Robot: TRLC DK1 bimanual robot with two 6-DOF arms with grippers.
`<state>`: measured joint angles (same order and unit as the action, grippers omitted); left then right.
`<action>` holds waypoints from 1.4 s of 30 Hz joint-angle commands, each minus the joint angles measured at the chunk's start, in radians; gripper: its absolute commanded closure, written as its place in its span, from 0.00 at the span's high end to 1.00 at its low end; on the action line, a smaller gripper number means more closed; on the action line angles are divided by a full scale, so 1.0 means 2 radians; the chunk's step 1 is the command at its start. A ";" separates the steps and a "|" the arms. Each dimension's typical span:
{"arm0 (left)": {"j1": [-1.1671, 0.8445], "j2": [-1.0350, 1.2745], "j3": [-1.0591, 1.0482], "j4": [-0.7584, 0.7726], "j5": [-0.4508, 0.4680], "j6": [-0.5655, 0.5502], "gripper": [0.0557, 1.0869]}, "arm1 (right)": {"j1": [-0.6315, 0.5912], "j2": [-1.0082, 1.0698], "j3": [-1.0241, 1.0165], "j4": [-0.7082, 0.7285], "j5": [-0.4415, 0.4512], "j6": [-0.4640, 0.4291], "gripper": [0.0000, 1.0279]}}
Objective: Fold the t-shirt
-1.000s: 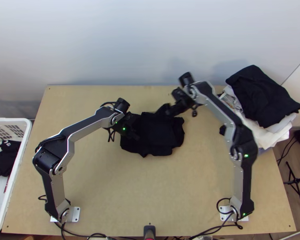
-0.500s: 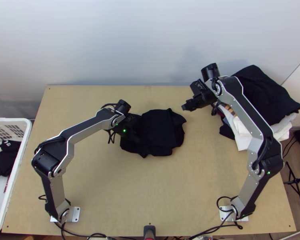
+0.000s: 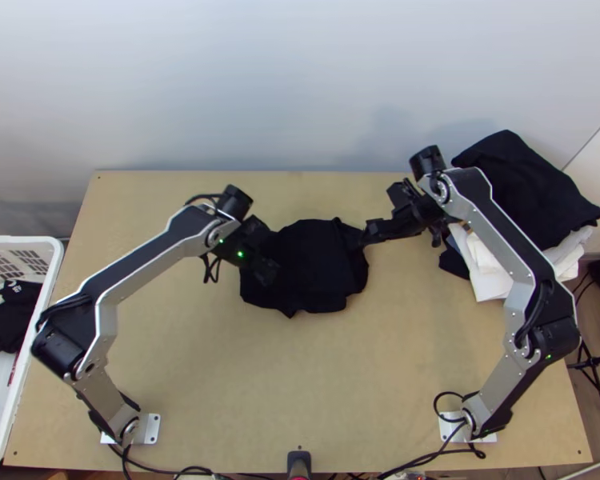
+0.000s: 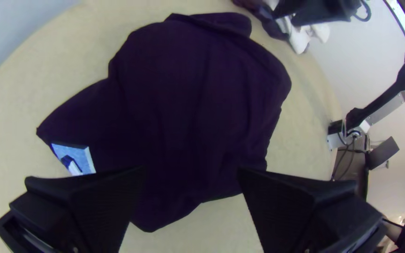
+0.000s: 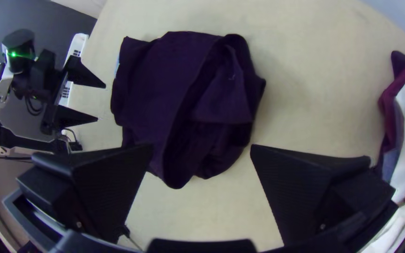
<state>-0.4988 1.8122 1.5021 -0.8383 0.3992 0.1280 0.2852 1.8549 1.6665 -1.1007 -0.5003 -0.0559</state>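
The black t-shirt (image 3: 320,268) lies bunched into a compact, roughly folded shape at mid-table. In the top view my left gripper (image 3: 262,268) is over the shirt's left side, and my right gripper (image 3: 367,234) is at its upper right edge. The left wrist view has the left gripper (image 4: 191,187) open, with the dark shirt (image 4: 188,107) between and beyond its fingers. Open as well, the right gripper (image 5: 202,164) in the right wrist view faces the shirt (image 5: 174,93), whose loose layers lie along one side. Neither gripper holds cloth.
A pile of folded clothes, black on top (image 3: 524,192) and white below (image 3: 488,268), lies at the table's right back corner. A white basket (image 3: 50,268) with clothes stands off the left edge. Bare wood (image 3: 300,384) stretches between the arms' bases.
My right gripper first swung right, away from the shirt, then came lower and back towards its right edge. The left arm shifted slightly left. The shirt's upper right part now lies lower and flatter.
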 commanded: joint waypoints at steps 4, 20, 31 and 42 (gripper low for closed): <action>0.048 -0.030 0.050 -0.043 0.015 0.003 0.96 | -0.015 0.027 -0.050 0.027 -0.087 -0.002 0.96; 0.097 -0.074 0.008 -0.065 0.014 0.014 0.96 | -0.002 0.088 -0.062 0.114 -0.083 0.015 0.96; 0.104 -0.075 -0.009 -0.066 0.014 0.017 0.96 | 0.005 0.128 -0.056 0.133 -0.112 0.026 0.96; 0.114 -0.084 -0.036 -0.066 0.014 0.017 0.96 | 0.045 0.163 -0.036 0.142 -0.125 0.040 0.87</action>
<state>-0.2813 1.6535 1.4601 -0.9710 0.4278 0.1619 0.3279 2.1429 1.5761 -0.8227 -0.7425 0.0074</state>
